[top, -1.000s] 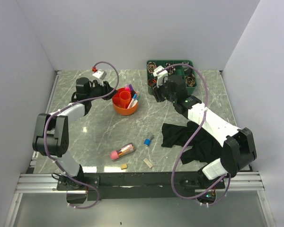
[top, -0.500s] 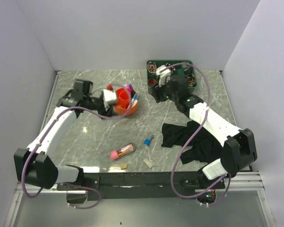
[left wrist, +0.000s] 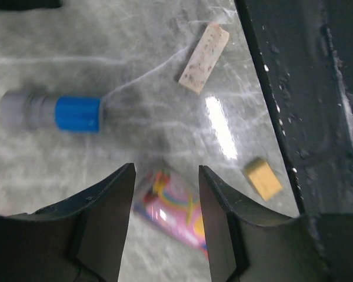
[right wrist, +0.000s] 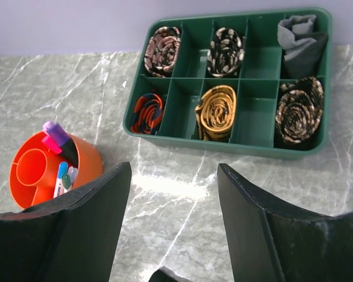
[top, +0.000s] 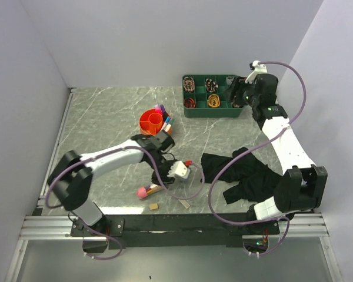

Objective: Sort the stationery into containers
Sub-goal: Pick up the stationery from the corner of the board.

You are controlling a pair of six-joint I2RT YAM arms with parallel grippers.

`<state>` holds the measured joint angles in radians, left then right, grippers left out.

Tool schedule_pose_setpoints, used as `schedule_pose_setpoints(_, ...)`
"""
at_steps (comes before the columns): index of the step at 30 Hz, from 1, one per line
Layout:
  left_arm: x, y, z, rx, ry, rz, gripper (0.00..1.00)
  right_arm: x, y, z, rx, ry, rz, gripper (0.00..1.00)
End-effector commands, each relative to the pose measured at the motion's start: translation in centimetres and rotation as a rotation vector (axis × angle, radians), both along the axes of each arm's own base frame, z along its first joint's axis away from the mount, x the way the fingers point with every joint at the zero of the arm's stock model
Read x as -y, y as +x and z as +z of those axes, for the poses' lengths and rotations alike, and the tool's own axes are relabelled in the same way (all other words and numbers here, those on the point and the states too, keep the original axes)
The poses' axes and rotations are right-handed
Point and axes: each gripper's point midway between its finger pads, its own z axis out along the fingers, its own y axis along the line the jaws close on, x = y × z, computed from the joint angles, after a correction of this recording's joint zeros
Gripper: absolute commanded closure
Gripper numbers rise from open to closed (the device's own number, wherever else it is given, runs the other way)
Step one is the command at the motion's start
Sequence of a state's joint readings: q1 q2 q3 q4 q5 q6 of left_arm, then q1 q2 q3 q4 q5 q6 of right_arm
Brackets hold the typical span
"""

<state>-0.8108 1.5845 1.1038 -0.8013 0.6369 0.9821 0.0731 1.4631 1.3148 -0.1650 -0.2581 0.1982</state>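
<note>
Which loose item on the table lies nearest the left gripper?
The pink case, between the fingers of the left gripper; the blue-capped marker and both erasers lie farther off.

pink case point(left wrist: 175, 207): blurred; partly behind left pincer point(left wrist: 166, 171) | orange organiser point(right wrist: 89, 163): base behind right pincer point(right wrist: 173, 167)

Orange organiser point(right wrist: 89, 160), grn tray point(right wrist: 223, 145), pink case point(left wrist: 176, 212) w/ multicolour print.

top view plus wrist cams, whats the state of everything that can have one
left gripper, open, empty
right gripper, open, empty
orange organiser, upright, pens in it
pink case, lying flat under left gripper
blue-capped marker, lying flat
black cloth, crumpled
green tray, rolls in most compartments
</note>
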Motion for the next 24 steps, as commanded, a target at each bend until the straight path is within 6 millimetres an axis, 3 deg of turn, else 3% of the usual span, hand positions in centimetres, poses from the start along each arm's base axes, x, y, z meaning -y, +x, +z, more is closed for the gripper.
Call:
schedule_pose_setpoints(1,2.9,-0.3,-0.1,0.041,-0.006,-0.071,0.47,0.7,-0.1,-0.1,-0.035,0.041,0.013,0.31)
schedule_pose_setpoints(6,4.9,-1.7,-2.0,0.015,0.026,-0.134,0.50,0.9,-0.2,-1.5,-0.072,0.049,0.034,0.32)
schedule_pose_setpoints(17,7.8,-4.2,-2.6,-0.004,-0.012,-0.168,0.49,0.5,-0.5,-3.0,-0.116,0.063,0.074,0.31)
schedule_pose_setpoints(24,7.8,-4.8,-5.7,-0.004,0.038,-0.125,0.49,0.1,-0.6,-3.0,-0.117,0.069,0.100,0.31)
